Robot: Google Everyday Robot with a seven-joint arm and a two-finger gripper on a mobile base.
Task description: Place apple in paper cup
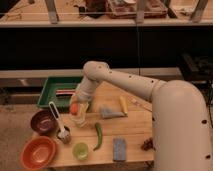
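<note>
The apple point(74, 108), small and red-orange, sits at the tip of my gripper point(76, 106), which is shut on it. The arm reaches down from the right to the table's left side. The apple is right at the rim of the cream-white paper cup point(79, 119), which stands upright on the wooden table directly below the gripper. The gripper and apple hide the cup's mouth.
A green tray point(52, 89) lies behind the cup. A dark bowl point(42, 122) and an orange bowl point(37, 153) are at the left, with a white brush point(58, 124) to their right. A light-green cup point(80, 150), green chili point(98, 136), grey sponge point(119, 148), grey cloth point(110, 111), yellow item point(123, 104) and grapes point(147, 145) are also on the table.
</note>
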